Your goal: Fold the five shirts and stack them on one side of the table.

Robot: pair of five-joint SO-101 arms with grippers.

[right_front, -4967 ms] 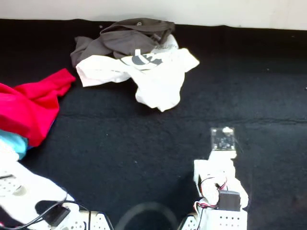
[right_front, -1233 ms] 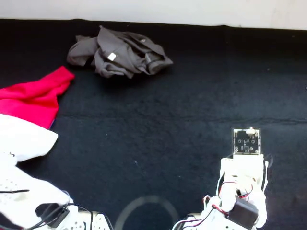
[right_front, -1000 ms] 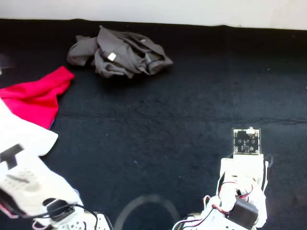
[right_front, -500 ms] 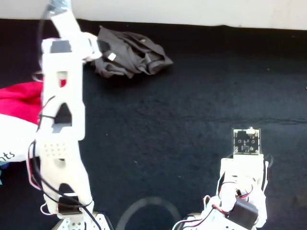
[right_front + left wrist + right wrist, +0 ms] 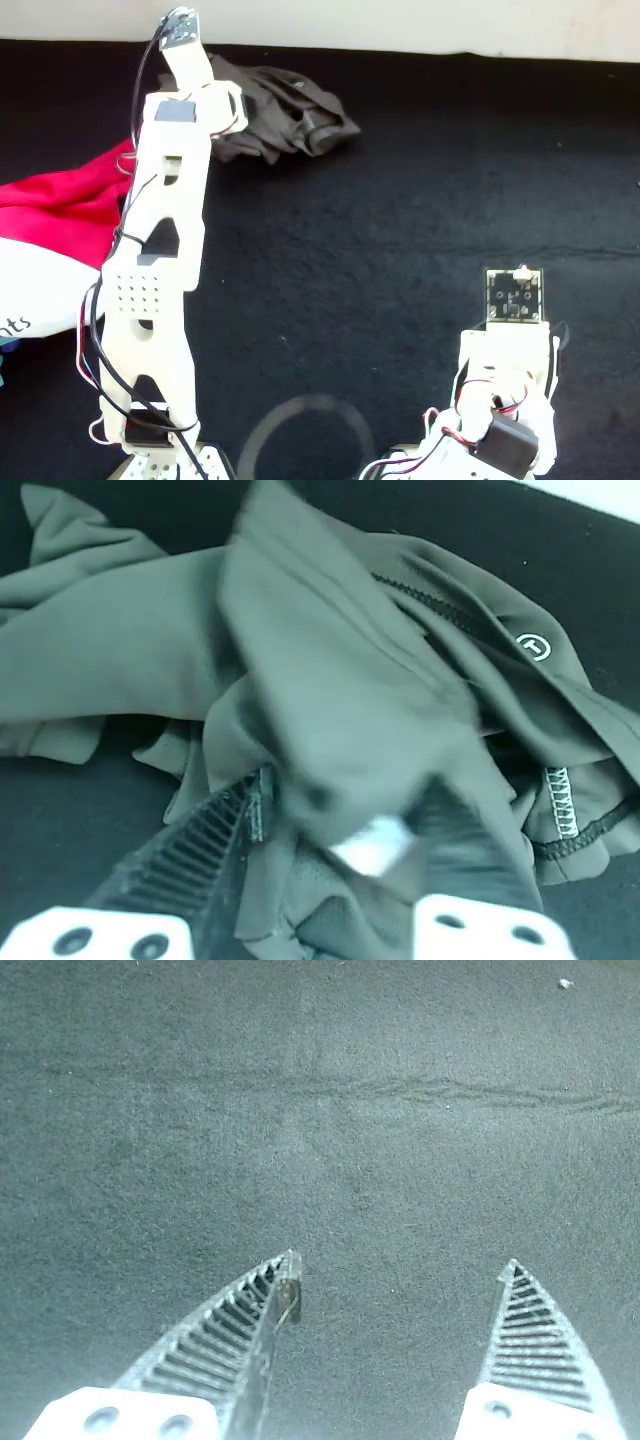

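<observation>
The grey shirt point(image 5: 295, 110) is heaped at the table's point(image 5: 400, 220) far side, under the open left gripper point(image 5: 348, 780); the right gripper point(image 5: 400, 1265) is open too. Limp cloth: a raised fold should be pinched.

Black tablecloth point(image 5: 400, 200) (creased), white wall point(image 5: 400, 22)

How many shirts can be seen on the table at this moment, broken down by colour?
Grey shirt: 1
Red shirt: 1
White shirt: 1
Total: 3 shirts plainly in view
</observation>
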